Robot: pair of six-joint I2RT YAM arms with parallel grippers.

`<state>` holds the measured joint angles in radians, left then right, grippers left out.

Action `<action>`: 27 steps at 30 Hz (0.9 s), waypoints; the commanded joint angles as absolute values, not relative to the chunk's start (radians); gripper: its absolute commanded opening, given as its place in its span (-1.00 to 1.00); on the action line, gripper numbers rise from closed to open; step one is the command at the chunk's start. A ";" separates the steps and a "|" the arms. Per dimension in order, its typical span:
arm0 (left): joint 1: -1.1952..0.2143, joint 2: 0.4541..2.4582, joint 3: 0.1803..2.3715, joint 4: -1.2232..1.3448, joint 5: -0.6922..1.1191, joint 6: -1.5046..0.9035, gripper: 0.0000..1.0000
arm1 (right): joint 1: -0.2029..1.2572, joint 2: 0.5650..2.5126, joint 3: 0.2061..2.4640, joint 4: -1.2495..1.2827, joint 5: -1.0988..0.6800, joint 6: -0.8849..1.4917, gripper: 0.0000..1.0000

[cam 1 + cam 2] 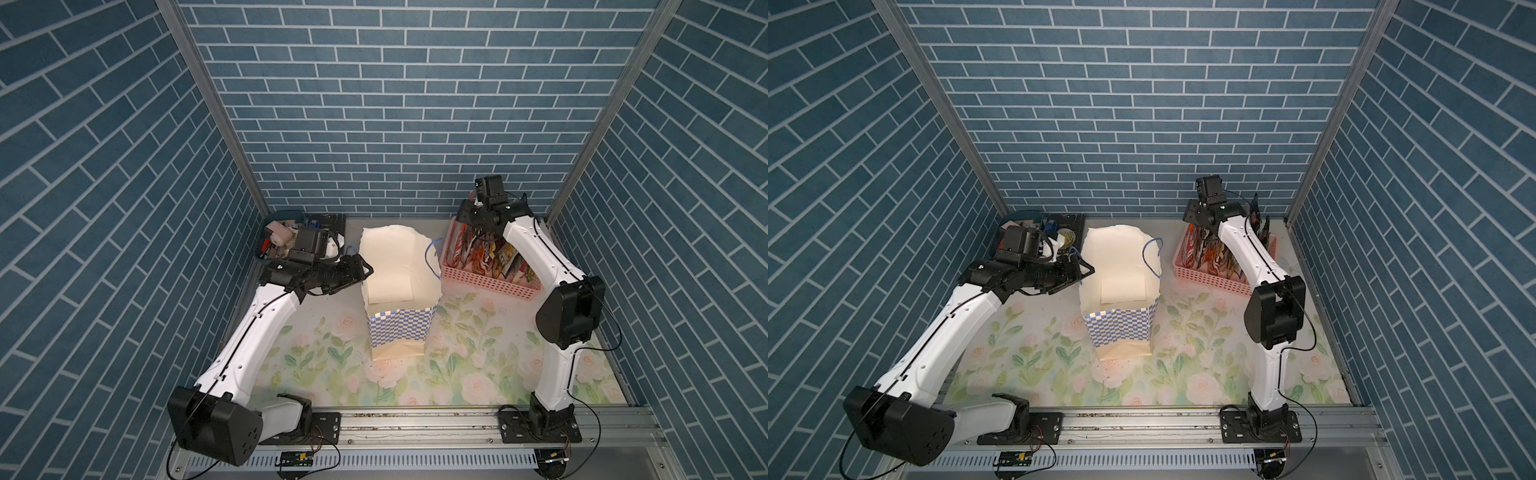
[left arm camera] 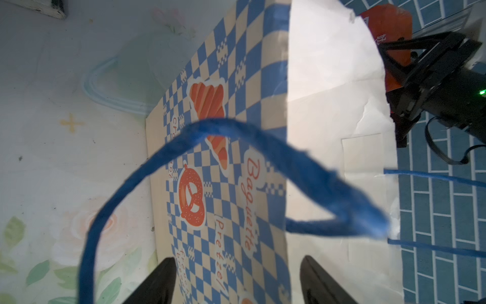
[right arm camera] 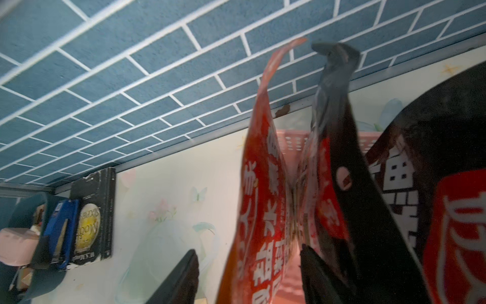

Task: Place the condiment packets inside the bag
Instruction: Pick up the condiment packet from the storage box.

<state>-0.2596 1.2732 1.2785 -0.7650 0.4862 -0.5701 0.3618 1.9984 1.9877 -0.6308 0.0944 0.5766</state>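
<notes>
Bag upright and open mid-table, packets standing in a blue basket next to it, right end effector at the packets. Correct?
Not quite: the basket is pink, not blue, as both top views show. The rest holds: the bag stands upright and open mid-table, the condiment packets stand in the basket beside it, and the right end effector is at the packets.

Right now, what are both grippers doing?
Left gripper: open, jaws either side of the bag wall, not clamped.
Right gripper: open, orange condiment packet between the jaws, not yet pinched.
</notes>
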 commanded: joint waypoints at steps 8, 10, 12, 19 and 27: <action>-0.256 1.301 1.307 -0.738 0.489 -0.566 0.18 | 0.347 2.073 2.082 -0.709 0.144 0.546 0.00; -0.255 1.302 1.310 -0.740 0.484 -0.563 0.17 | 0.347 2.098 2.108 -0.725 0.132 0.539 -0.18; -0.255 1.304 1.315 -0.747 0.483 -0.560 0.15 | 0.347 2.120 2.133 -0.740 0.117 0.534 -0.39; -0.255 1.317 1.334 -0.769 0.472 -0.538 0.09 | 0.346 2.109 2.176 -0.791 0.163 0.481 -1.00; -0.255 1.322 1.339 -0.772 0.467 -0.532 0.03 | 0.360 2.013 2.309 -0.837 0.206 0.263 -1.00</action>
